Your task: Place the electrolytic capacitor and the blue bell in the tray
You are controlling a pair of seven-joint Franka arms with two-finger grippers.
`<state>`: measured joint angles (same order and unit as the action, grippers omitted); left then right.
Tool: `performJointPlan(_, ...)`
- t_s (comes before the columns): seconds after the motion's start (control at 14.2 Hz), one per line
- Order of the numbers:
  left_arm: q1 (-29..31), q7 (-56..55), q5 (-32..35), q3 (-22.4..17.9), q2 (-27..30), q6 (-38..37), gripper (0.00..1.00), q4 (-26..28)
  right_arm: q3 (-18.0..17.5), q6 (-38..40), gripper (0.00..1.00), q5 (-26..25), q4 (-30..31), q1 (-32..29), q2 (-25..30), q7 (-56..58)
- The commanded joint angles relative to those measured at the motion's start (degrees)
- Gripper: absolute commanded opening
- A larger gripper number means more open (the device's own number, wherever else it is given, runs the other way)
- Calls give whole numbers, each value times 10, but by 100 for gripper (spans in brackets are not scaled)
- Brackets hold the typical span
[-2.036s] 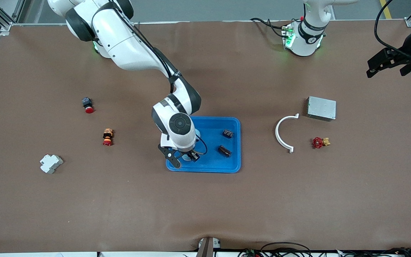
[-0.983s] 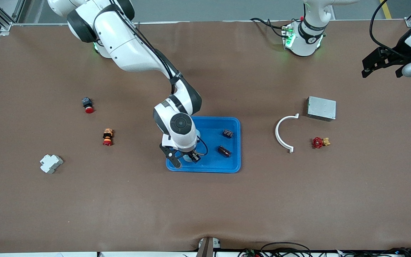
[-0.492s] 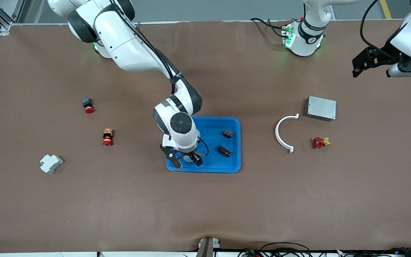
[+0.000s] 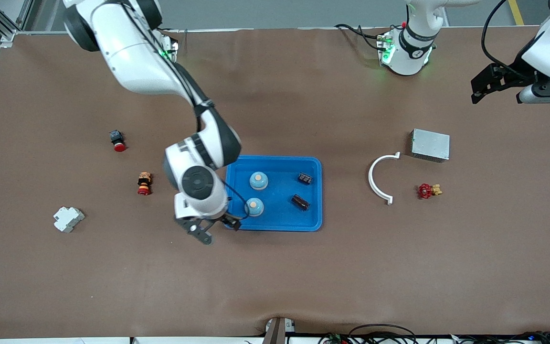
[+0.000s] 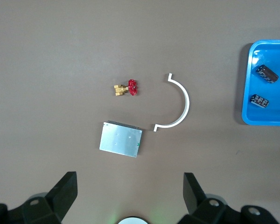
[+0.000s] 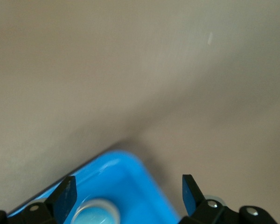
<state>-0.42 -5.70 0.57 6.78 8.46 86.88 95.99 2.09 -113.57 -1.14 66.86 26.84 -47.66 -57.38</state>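
Note:
The blue tray [image 4: 282, 217] lies mid-table. In it are two blue bells [image 4: 258, 180] [image 4: 254, 206] and two dark electrolytic capacitors [image 4: 305, 178] [image 4: 300, 202]. My right gripper [image 4: 213, 229] is open and empty, over the tray's corner nearest the camera at the right arm's end. Its wrist view shows the gripper [image 6: 128, 193] above the tray corner [image 6: 130, 175] with one bell [image 6: 95, 212] at the edge. My left gripper [image 4: 497, 95] is open and empty, up over the left arm's end of the table; in its wrist view [image 5: 128, 196] the tray [image 5: 252, 116] and both capacitors [image 5: 267, 73] [image 5: 260, 100] show.
Toward the right arm's end lie a red push button [image 4: 117, 142], a red-and-yellow button [image 4: 144, 184] and a white breaker [image 4: 68, 219]. Toward the left arm's end lie a white half-ring [image 4: 380, 177], a metal box [image 4: 430, 145] and a red valve [image 4: 428, 190].
My right gripper has let go of a blue bell in the tray and pulled away toward the right arm's end. The second bell now shows. The left arm shifted slightly earlier.

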Motion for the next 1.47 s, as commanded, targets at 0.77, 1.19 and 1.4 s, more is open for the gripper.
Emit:
performJointPlan(0.77,11,9,1,-1,-3,20,100,6,-2,102,100,-5,92,-211,178,527)
performJointPlan(1.19,12,10,-7,1,-2,17,100,6,-2,160,100,-4,129,-274,269,612)
performJointPlan(1.4,9,-1,-7,3,-2,15,100,6,-2,191,100,2,143,-289,322,611)
